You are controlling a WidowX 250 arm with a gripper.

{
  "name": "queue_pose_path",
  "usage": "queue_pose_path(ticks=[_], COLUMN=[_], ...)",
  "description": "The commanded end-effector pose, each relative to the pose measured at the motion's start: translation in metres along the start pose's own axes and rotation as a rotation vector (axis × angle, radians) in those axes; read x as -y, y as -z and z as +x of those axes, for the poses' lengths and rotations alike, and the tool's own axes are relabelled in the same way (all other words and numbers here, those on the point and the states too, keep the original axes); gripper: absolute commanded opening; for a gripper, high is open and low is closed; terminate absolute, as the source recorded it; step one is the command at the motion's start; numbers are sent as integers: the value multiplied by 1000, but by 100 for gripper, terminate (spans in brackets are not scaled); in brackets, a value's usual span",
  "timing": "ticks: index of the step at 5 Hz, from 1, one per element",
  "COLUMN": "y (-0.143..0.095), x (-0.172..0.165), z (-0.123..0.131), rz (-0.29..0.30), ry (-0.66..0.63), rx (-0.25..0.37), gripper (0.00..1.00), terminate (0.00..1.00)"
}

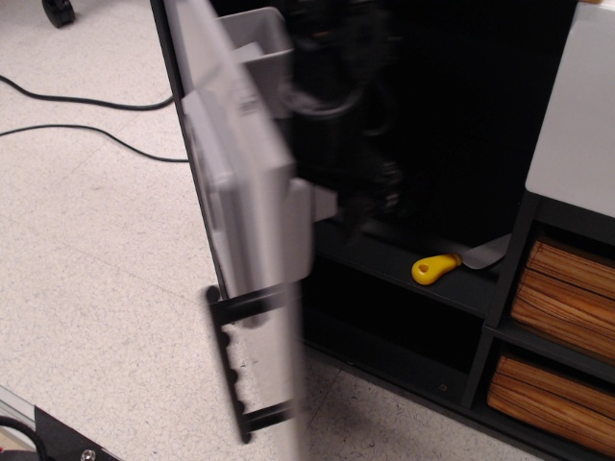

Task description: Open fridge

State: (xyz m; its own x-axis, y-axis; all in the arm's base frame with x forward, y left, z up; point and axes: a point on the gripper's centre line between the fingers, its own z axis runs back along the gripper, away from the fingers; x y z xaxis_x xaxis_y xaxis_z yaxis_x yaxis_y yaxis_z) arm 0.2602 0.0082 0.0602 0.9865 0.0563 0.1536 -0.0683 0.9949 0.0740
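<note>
A small toy-sized fridge with a black cabinet and a grey brushed door (240, 182) fills the middle of the single view, standing on a pale speckled floor (96, 288). Its door is swung wide, hinged along the left edge of the cabinet, so that I see it almost edge-on and heavily blurred. The long black vertical bar handle (231, 370) shows low on the door, at the bottom centre of the picture, with its two short mounts reaching toward the door face. Grey moulded compartments on the inner side of the door (264, 48) show at the top. The black shelved interior (432, 144) lies exposed to the right of the door. On one inner shelf rests a tool with a yellow handle and a grey metal blade (452, 264), lying flat near the shelf's right end. My arm and gripper (346, 125) appear as a dark smeared mass just behind the door's free edge, in front of the dark interior; it is too blurred for me to tell whether the gripper is released or clenched, or whether it touches the door. To the right stands a black open shelf unit with wooden-looking drawers (562, 307), two stacked drawers showing. Two black cables (86, 130) run across the floor at the upper left.
</note>
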Motion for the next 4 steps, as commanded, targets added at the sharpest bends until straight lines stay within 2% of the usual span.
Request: queue_pose_path(ticks=[1,3,4], y=[-20,-20,-20], x=[-42,-42,-42], z=[-30,-30,-30], rz=[28,28,28], ry=[46,46,46], rx=[28,28,28], gripper=[100,100,100], terminate=[0,0,100])
